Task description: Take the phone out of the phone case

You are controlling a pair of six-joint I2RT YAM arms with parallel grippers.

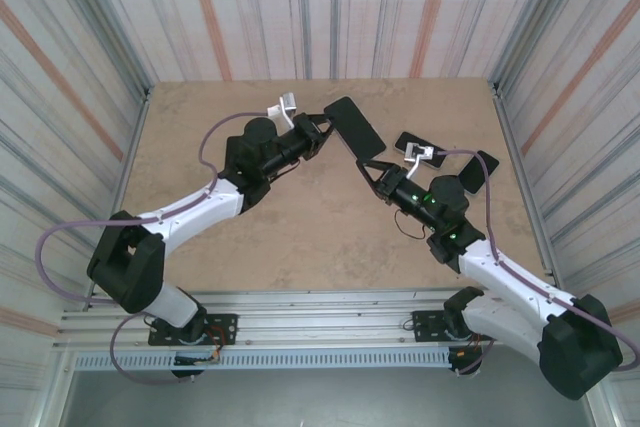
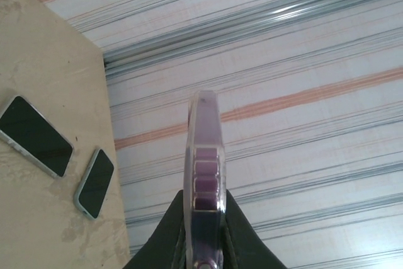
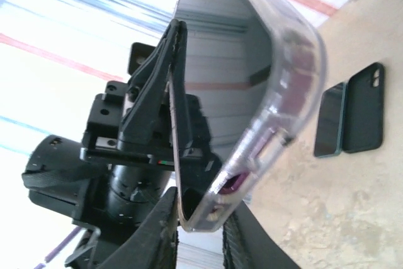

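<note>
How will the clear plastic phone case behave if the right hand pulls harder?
Probably bendy: the clear plastic phone case bows away from the thin dark phone. Likely slick: its glossy wall could slip from the right hand.

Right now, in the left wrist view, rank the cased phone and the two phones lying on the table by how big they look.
1. Cased phone: looks largest, but it is edge-on and nearest the camera, so this is unsure.
2. Far-left phone, lying flat.
3. Middle phone, clearly the smallest.
</note>
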